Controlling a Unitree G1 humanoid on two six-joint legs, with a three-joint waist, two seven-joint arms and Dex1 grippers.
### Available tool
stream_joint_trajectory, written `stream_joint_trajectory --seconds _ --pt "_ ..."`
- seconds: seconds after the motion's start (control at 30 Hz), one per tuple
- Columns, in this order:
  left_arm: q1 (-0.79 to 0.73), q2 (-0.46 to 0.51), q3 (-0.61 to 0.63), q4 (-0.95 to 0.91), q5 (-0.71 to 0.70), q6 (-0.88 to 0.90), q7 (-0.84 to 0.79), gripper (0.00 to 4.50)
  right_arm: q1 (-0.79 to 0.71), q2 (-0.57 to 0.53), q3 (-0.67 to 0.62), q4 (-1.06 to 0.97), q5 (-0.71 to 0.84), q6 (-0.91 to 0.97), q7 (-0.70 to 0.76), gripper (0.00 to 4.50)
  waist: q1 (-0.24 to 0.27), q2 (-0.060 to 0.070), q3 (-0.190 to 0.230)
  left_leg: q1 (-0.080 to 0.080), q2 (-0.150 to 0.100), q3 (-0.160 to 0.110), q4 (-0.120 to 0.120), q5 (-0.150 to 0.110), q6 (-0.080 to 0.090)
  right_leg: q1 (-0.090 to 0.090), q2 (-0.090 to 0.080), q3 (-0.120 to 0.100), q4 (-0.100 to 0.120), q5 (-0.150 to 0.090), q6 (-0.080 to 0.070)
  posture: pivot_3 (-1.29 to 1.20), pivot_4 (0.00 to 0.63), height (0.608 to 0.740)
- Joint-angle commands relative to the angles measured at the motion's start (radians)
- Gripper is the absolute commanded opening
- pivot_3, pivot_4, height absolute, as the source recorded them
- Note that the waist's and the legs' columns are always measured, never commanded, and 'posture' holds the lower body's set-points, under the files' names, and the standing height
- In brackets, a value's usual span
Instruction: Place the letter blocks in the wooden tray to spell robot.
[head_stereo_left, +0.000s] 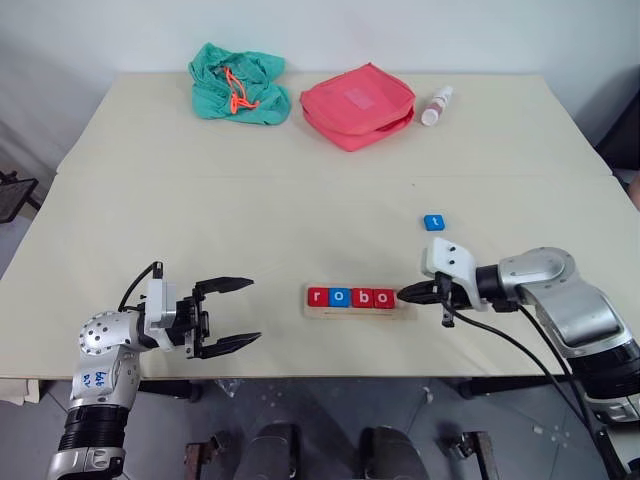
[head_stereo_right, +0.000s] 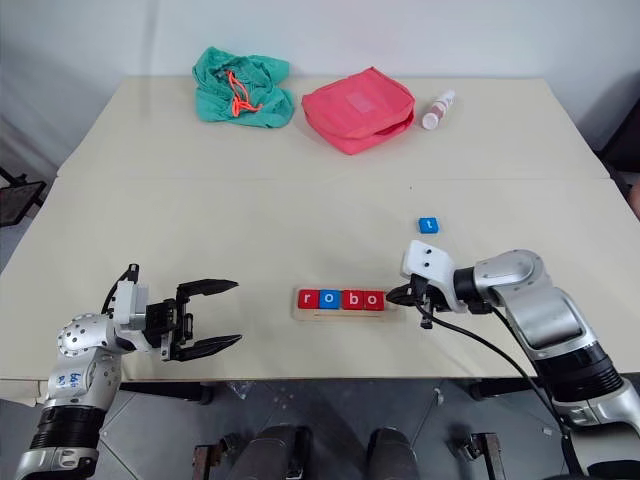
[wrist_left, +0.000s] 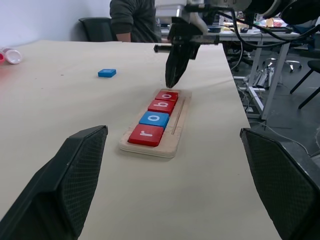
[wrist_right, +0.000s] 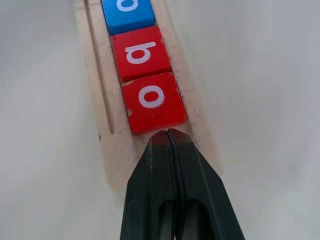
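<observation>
Four letter blocks (head_stereo_left: 350, 297) r-o-b-o seated in wooden tray (head_stereo_left: 357, 313) just ahead of pinched-shut, empty right tool (head_stereo_left: 408, 293); blue t block (head_stereo_left: 433, 222) loose on worktop beyond it, left tool (head_stereo_left: 240, 312) wide, idle

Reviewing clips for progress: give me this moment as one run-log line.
wooden tray: r, o, b, o placed | t block: loose on table | right gripper: shut, tips at last o | left gripper: open, empty

An office or lab workroom: beyond the pale bench (wrist_left: 60, 100) stand desks (wrist_left: 260, 37) cluttered with cables, black office chairs (wrist_left: 95, 27), and a seated person (wrist_left: 135, 20).
</observation>
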Motion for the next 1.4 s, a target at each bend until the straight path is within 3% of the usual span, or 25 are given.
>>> stream_joint_trajectory --seconds 0.03,1.07,1.4 --pt "0.017 0.009 0.01 -0.026 -0.009 -0.012 -0.003 4.5 -0.018 -0.001 -0.007 0.008 -0.011 -0.023 -0.005 0.02 0.0 0.0 0.0 0.0 0.0 0.0 0.0 0.0 0.0 0.0 0.0 0.0 0.0 0.0 0.0 0.0 0.15 0.74" --pt "0.022 0.014 0.011 -0.028 -0.005 -0.016 0.016 4.5 -0.034 0.073 0.023 0.032 -0.026 -0.014 -0.032 0.02 -0.002 0.0 0.0 0.0 0.0 0.0 0.0 0.0 0.0 0.0 0.0 0.0 0.0 0.0 0.0 0.0 0.15 0.74" --pt "-0.006 0.011 0.004 0.011 -0.002 -0.016 -0.004 4.5 0.0 0.005 -0.103 -0.06 0.042 0.033 -0.045 0.02 0.002 0.0 0.0 0.0 0.0 -0.001 0.0 0.0 0.0 0.0 0.0 0.0 0.0 0.0 0.0 0.0 0.15 0.74"
